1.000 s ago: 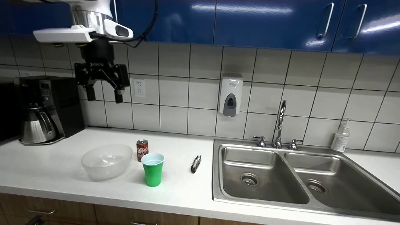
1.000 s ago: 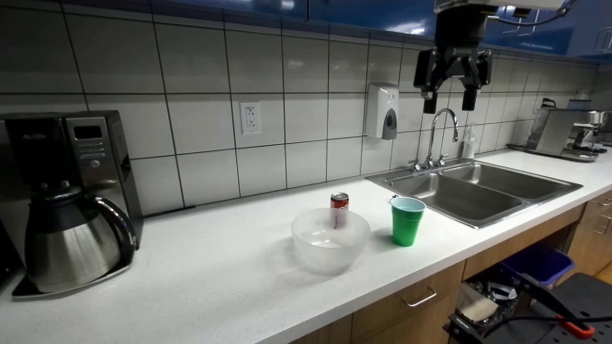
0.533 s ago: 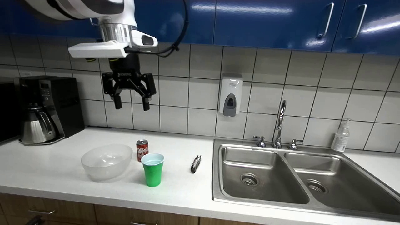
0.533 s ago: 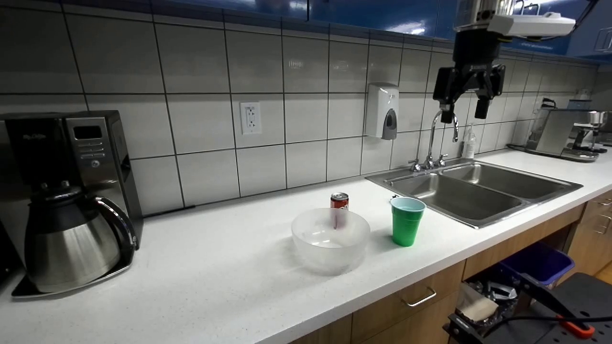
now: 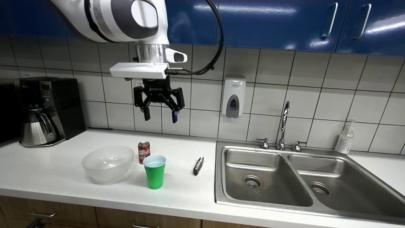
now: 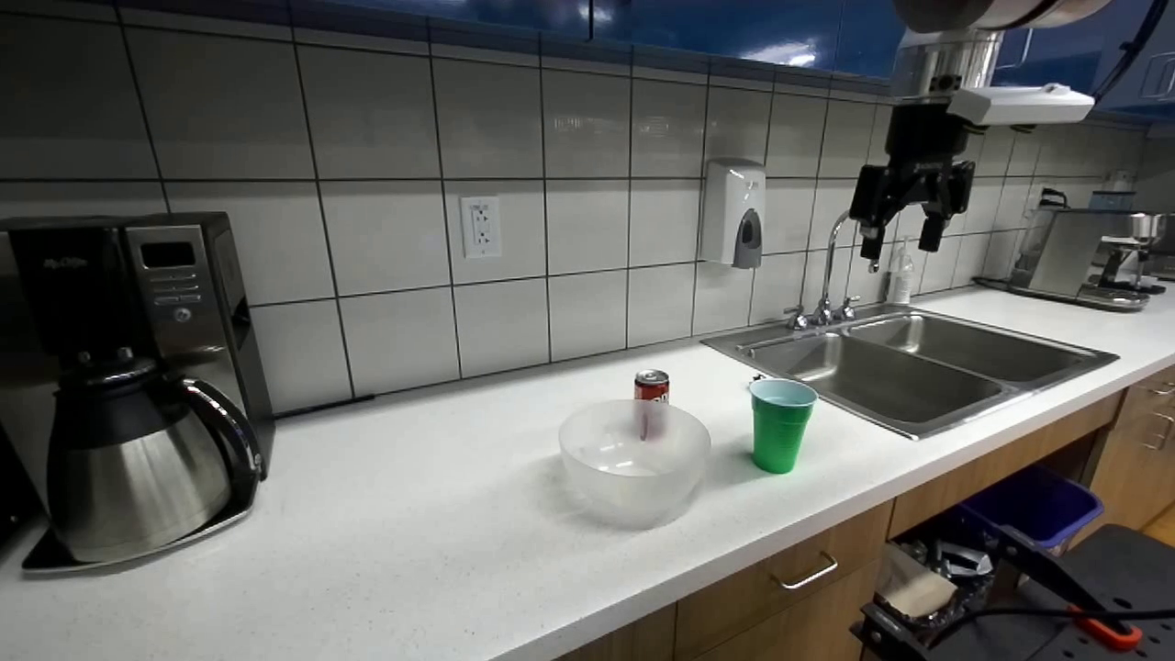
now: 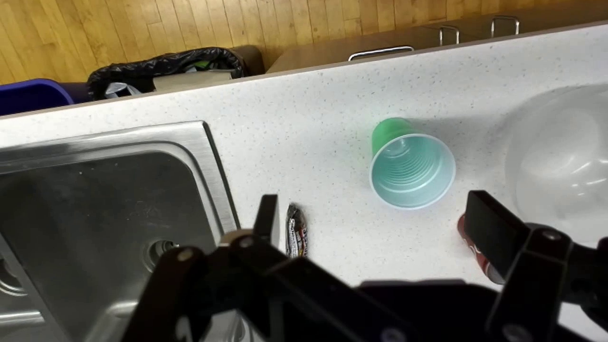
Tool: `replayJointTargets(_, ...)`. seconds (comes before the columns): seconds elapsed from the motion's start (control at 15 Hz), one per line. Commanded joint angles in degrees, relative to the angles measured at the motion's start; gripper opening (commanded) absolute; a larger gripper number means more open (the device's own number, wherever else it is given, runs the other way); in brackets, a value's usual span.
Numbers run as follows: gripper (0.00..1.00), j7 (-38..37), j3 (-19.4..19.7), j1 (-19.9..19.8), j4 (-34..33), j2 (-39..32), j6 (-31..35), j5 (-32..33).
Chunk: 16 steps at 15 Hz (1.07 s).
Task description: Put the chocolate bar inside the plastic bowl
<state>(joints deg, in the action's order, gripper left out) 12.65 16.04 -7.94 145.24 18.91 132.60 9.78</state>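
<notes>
above the counter [image 5: 183,198], the gripper [image 5: 160,118] hangs with jaws apart; in the wrist view it partly hides the chocolate bar [image 7: 297,230], the plastic bowl [image 7: 565,156] cut off.

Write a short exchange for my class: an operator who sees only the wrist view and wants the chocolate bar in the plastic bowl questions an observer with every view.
Operator: Am I down at the chocolate bar?
Observer: No; in both exterior views the gripper hangs well above the counter.
Operator: My view cuts off the plastic bowl; what stands beyond it?
Observer: A coffee maker, farther along the counter, away from the sink.
</notes>
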Motion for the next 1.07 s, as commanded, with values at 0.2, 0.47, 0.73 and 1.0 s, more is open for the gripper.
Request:
replayJointTargets(0.2, 1.00, 9.0, 1.6, -1.4, -9.6, -13.7, 1.8, -1.8)
replayJointTargets(0.47, 1.00, 13.8, 1.6, -2.7, -15.0, -21.5, 2.0, -4.7)
replayJointTargets(0.73, 1.00, 17.5, 0.5, -5.0, -20.3, -28.2, 1.8, -7.5)
replayJointTargets(1.0, 1.00, 19.1, -1.1, -7.2, -25.1, -34.3, 1.3, -8.0)
